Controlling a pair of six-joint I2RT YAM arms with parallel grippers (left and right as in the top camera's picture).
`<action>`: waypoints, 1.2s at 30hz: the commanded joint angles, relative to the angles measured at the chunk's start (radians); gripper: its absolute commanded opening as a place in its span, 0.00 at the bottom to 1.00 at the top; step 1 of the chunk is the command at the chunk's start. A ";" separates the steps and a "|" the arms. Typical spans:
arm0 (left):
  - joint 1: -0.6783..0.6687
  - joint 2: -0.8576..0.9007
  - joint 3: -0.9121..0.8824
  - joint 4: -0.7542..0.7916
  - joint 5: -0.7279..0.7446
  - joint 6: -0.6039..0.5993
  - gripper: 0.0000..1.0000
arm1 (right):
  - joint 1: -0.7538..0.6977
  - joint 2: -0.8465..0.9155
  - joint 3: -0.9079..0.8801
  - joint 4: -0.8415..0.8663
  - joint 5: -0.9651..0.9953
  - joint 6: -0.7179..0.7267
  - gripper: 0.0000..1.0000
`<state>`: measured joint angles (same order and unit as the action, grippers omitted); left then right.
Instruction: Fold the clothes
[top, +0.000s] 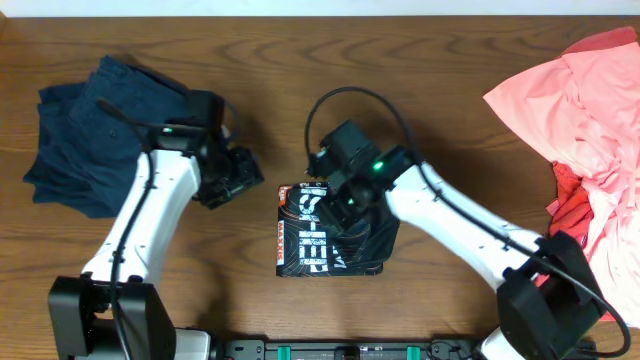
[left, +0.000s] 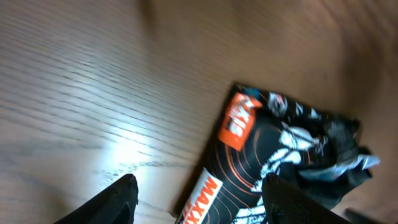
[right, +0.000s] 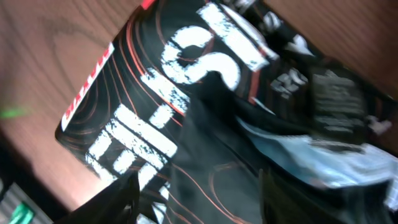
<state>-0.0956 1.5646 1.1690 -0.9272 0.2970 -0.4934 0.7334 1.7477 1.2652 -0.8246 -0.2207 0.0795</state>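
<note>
A black shirt (top: 322, 245) with white and orange print lies as a folded rectangle at the table's front centre. My left gripper (top: 234, 180) is open and empty just off the shirt's upper left corner. In the left wrist view the shirt (left: 261, 143) lies partly between the spread fingers (left: 202, 202). My right gripper (top: 337, 196) is open and low over the shirt's top edge. In the right wrist view its fingers (right: 202, 199) straddle a raised fold of the black cloth (right: 186, 99).
A pile of navy clothes (top: 85, 130) lies at the far left. A pink garment (top: 590, 95) over a red one (top: 570, 205) lies at the right edge. Bare wood table (top: 450, 110) lies between them.
</note>
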 joint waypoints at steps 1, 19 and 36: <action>0.040 0.006 -0.001 -0.003 0.032 0.003 0.65 | 0.045 0.035 -0.027 0.038 0.095 0.093 0.59; 0.063 0.006 -0.001 -0.003 0.032 0.003 0.65 | 0.085 0.119 -0.031 0.085 0.108 0.190 0.42; 0.049 0.006 -0.001 -0.026 0.034 0.053 0.66 | 0.037 0.101 -0.035 -0.229 0.476 0.698 0.01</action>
<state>-0.0399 1.5646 1.1690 -0.9424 0.3199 -0.4847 0.8005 1.8580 1.2354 -1.0050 0.1127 0.5568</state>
